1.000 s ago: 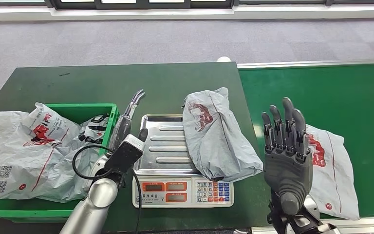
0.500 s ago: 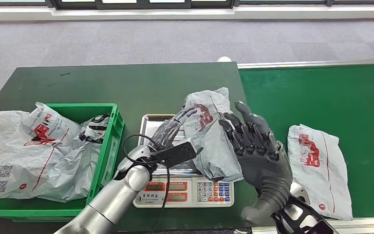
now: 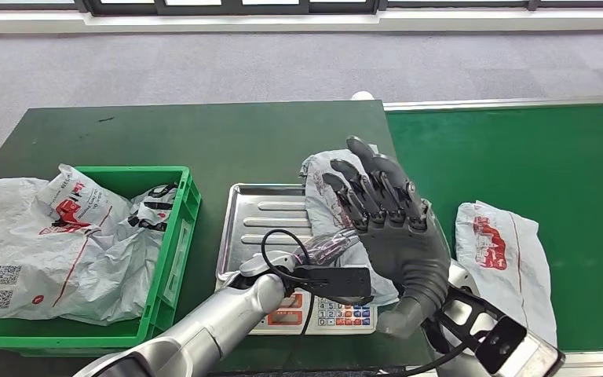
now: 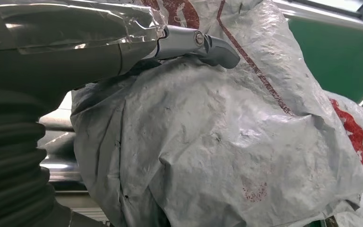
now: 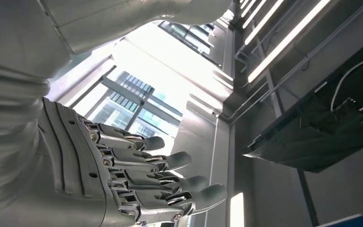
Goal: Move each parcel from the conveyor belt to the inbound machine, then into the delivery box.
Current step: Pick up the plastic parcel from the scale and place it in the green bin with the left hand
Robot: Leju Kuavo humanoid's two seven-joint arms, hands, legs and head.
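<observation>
A grey parcel (image 3: pixel 323 188) with a red print lies on the right side of the scale's steel tray (image 3: pixel 259 224). My left arm reaches across the scale, and my left hand (image 3: pixel 328 245) is against the parcel's near edge. In the left wrist view the thumb (image 4: pixel 203 45) lies over the parcel (image 4: pixel 217 142), and the other fingers are hidden by it. My right hand (image 3: pixel 389 224) is raised in front of the parcel, fingers apart and holding nothing. A second parcel (image 3: pixel 502 255) lies on the green conveyor belt (image 3: pixel 518 149).
A green box (image 3: pixel 174 236) at the left holds several grey parcels, some hanging over its left rim. The scale's keypad (image 3: pixel 338 312) faces me. The dark green table (image 3: pixel 165 133) stretches behind the box and scale.
My left hand has slid right along the scale to the parcel's near edge. My right hand has moved left and up in front of that parcel. The belt parcel has drifted left.
</observation>
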